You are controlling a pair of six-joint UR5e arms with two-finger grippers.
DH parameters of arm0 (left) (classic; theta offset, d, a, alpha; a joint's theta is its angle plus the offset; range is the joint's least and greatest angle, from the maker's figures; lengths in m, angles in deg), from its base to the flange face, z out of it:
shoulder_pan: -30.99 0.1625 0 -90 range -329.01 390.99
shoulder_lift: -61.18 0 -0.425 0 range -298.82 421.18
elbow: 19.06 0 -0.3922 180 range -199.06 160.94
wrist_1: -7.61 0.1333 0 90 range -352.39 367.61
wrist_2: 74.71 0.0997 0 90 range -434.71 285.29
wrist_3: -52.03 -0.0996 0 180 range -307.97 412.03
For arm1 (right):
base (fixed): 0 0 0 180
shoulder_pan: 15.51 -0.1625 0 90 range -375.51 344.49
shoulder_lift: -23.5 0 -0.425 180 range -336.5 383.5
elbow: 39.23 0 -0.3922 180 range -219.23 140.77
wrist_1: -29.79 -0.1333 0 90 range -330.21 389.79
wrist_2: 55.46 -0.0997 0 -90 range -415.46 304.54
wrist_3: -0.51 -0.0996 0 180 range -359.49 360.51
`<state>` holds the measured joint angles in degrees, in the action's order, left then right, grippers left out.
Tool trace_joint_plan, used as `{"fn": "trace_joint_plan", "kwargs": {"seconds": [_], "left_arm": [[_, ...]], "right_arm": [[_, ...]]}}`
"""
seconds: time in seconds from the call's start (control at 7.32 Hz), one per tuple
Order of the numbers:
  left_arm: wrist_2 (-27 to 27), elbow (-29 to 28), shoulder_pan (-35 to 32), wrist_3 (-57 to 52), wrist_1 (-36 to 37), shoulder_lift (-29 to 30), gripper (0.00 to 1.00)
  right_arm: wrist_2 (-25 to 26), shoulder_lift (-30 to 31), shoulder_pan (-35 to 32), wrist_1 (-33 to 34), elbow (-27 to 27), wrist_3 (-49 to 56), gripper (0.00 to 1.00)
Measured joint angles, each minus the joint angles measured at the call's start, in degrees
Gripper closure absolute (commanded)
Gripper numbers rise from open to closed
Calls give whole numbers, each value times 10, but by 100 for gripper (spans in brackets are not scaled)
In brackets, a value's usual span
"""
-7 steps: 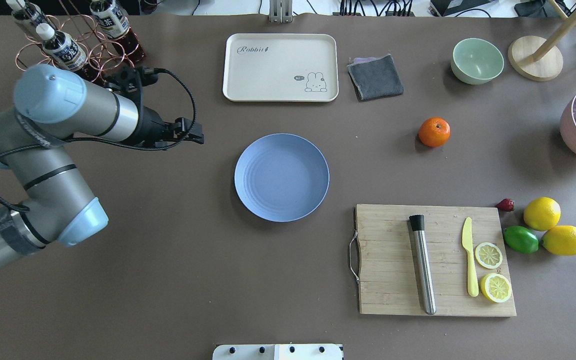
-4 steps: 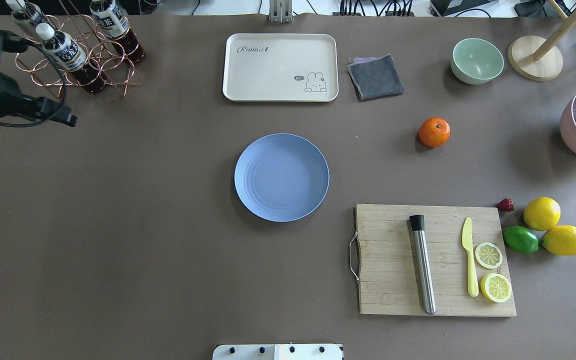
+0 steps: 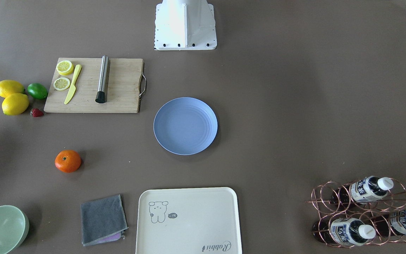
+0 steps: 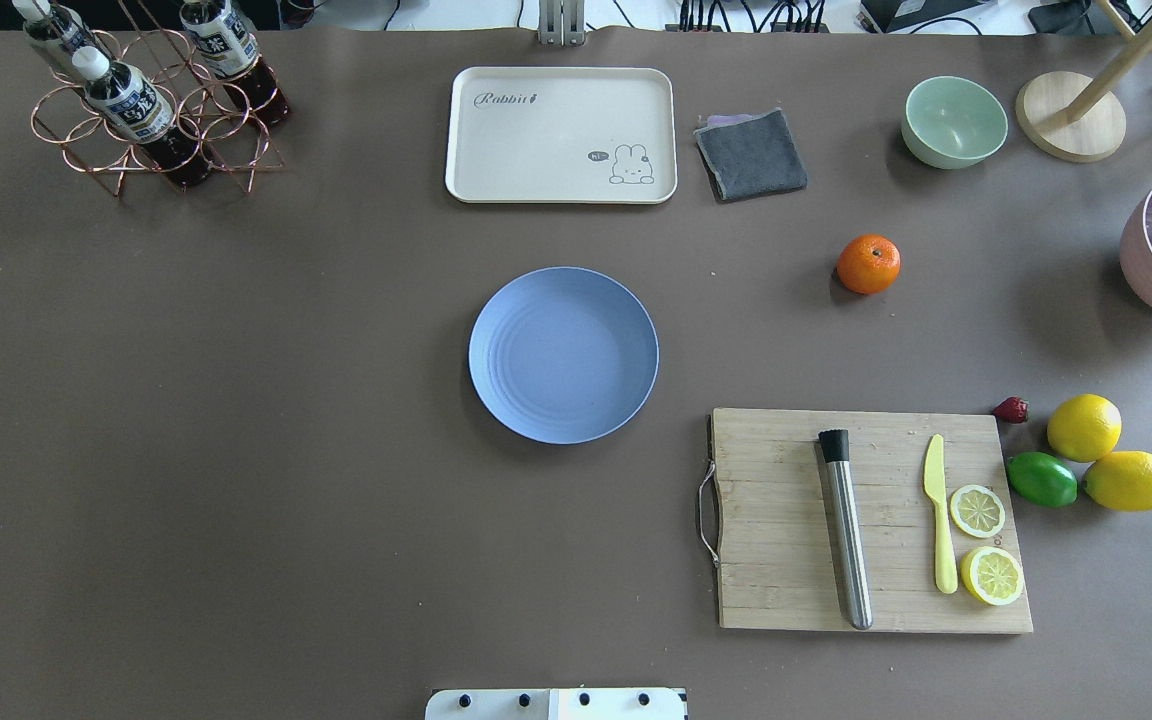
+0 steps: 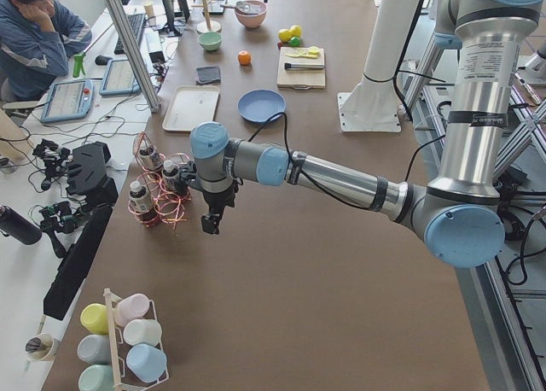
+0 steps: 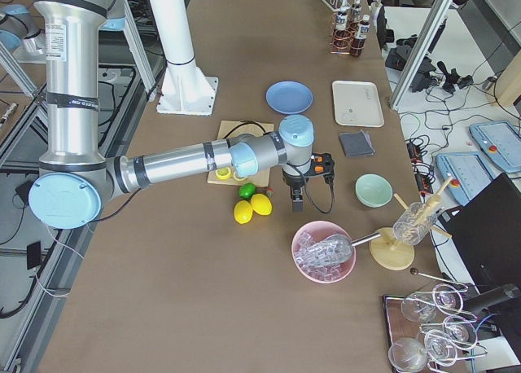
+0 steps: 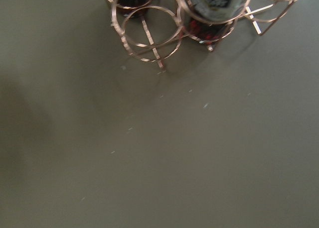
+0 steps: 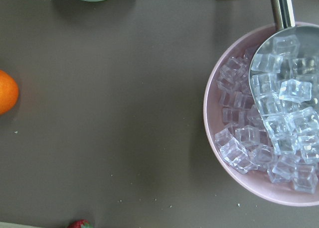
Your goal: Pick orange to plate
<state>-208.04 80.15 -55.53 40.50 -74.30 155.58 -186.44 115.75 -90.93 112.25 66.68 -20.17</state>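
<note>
The orange (image 4: 868, 264) lies on the brown table, right of the blue-lavender plate (image 4: 563, 355), which holds nothing. The right wrist view catches the orange (image 8: 6, 92) at its left edge, with no fingers showing. My right gripper (image 6: 297, 200) hangs over the table between the orange and the pink ice bowl, and I cannot tell whether it is open. My left gripper (image 5: 212, 224) hangs by the bottle rack at the table's left end, far from the plate (image 5: 261, 106); its state cannot be told either.
A cutting board (image 4: 871, 520) with a steel tube, a yellow knife and lemon slices lies near the plate. Lemons and a lime (image 4: 1041, 479) sit beside it. The pink ice bowl (image 8: 269, 113), green bowl (image 4: 954, 121), grey cloth (image 4: 751, 153), cream tray (image 4: 561, 134) and bottle rack (image 4: 151, 100) line the edges.
My left arm has swung away to the left and left the overhead view entirely. The orange and the plate have stayed where they were.
</note>
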Motion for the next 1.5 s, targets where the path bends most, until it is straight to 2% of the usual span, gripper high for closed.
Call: {"fn": "trace_joint_plan", "kwargs": {"seconds": [0.41,0.68,0.82,1.09,1.5], "left_arm": [[-5,-42,-38,-37,14,-16,2],[-6,-45,-43,-38,3,-23,2],[-7,-44,-46,-39,1,-27,2],[-8,-42,-47,-39,0,-33,2],[-8,-42,-47,-39,-1,-35,2]], "right_arm": [[62,-96,98,0,-40,-136,0],[81,-189,157,-7,-106,-211,0],[88,-218,174,-37,-144,-228,0],[92,-243,194,-111,-201,-264,0],[104,-259,224,-132,-220,-297,0]]}}
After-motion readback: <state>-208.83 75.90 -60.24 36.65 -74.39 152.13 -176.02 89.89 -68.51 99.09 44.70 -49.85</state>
